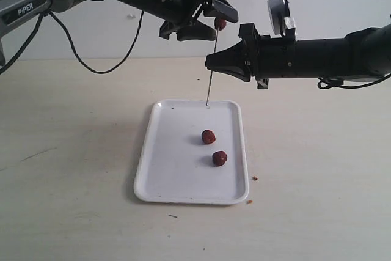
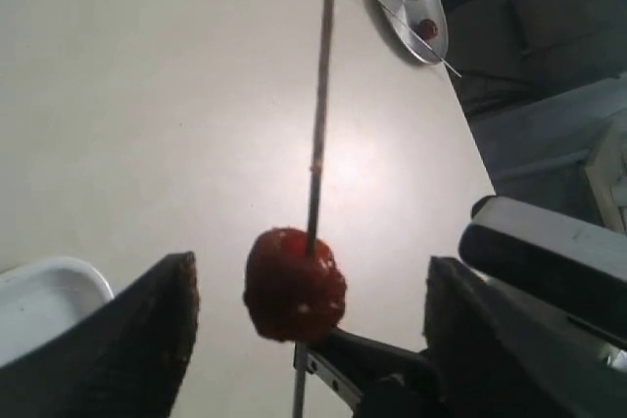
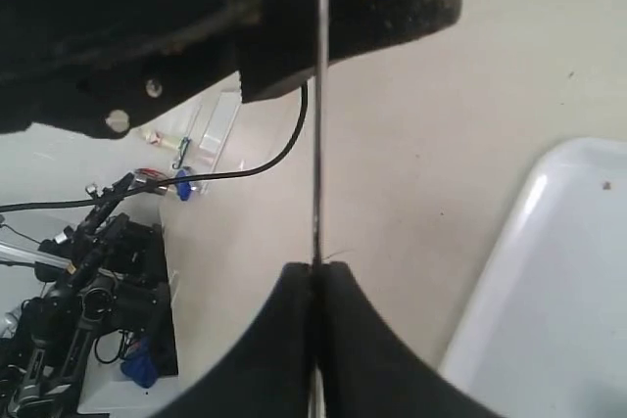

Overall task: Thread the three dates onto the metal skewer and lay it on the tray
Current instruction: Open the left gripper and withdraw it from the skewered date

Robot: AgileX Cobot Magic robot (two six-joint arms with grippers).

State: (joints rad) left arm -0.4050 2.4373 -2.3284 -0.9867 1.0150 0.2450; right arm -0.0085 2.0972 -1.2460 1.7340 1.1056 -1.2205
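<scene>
Exterior view: the left gripper [image 1: 211, 21] has its fingers spread on either side of a small, wrinkled, reddish-brown date [image 1: 220, 24] threaded on the thin grey metal skewer [image 1: 211, 71]. The right gripper [image 1: 211, 61] pinches the skewer lower down, holding it upright with its tip at the far rim of the flat white rectangular tray [image 1: 177, 181]. A second date [image 1: 208, 136] and a third date [image 1: 219, 158] lie apart on the tray.

Left wrist view: the dark fingers [image 2: 137, 340] stand wide apart. The threaded date [image 2: 294, 284] hangs between them, touching neither.

Right wrist view: the black fingertips [image 3: 274, 340] are pressed together on the skewer [image 3: 317, 124].
</scene>
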